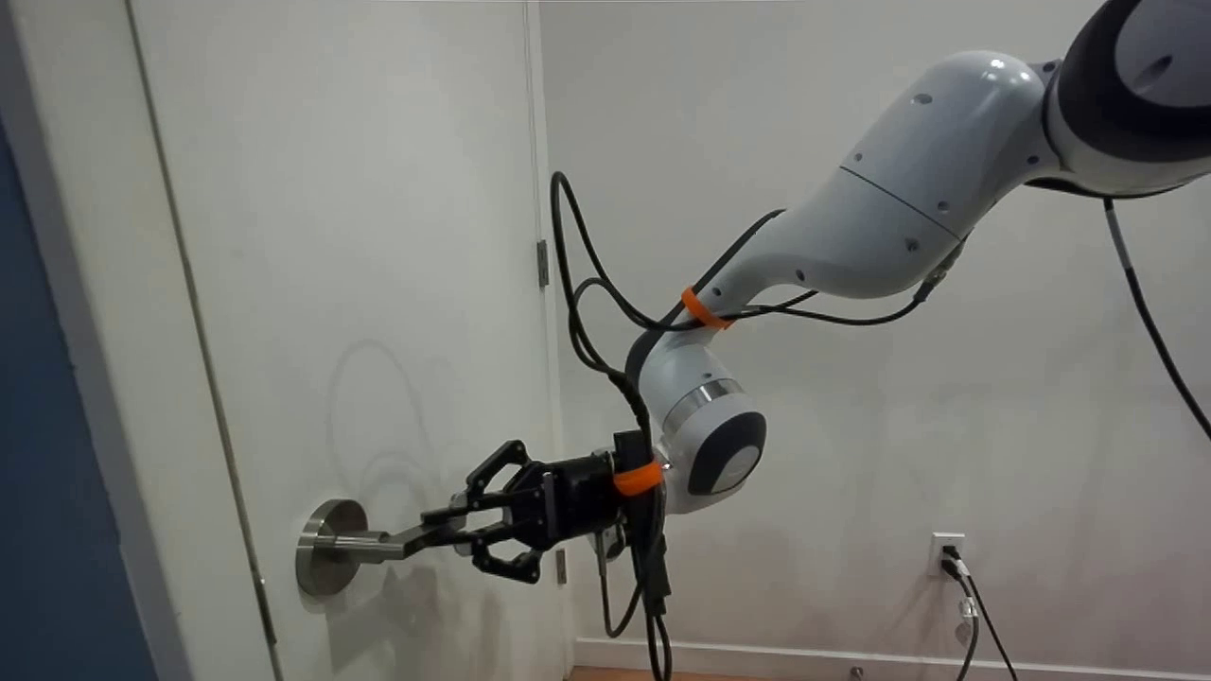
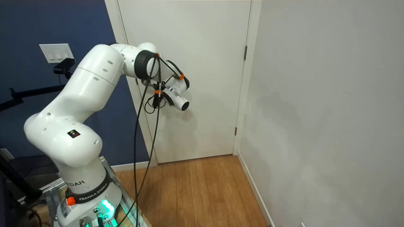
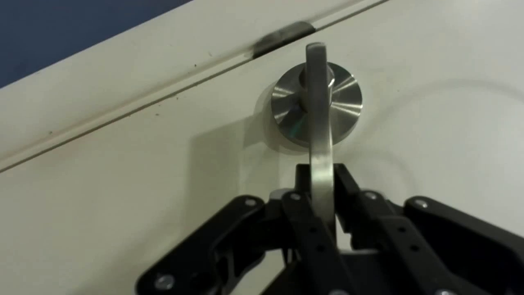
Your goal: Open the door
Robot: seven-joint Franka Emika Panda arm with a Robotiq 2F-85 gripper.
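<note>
The claw in the wrist view pinches the handle, its round plate at twelve o'clock, so best press down in a smooth arc before pulling the door, at nine o'clock in an exterior view.

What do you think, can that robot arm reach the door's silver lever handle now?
Very likely yes: its gripper already has the silver lever handle between the fingers, with nothing visible blocking the way.
</note>
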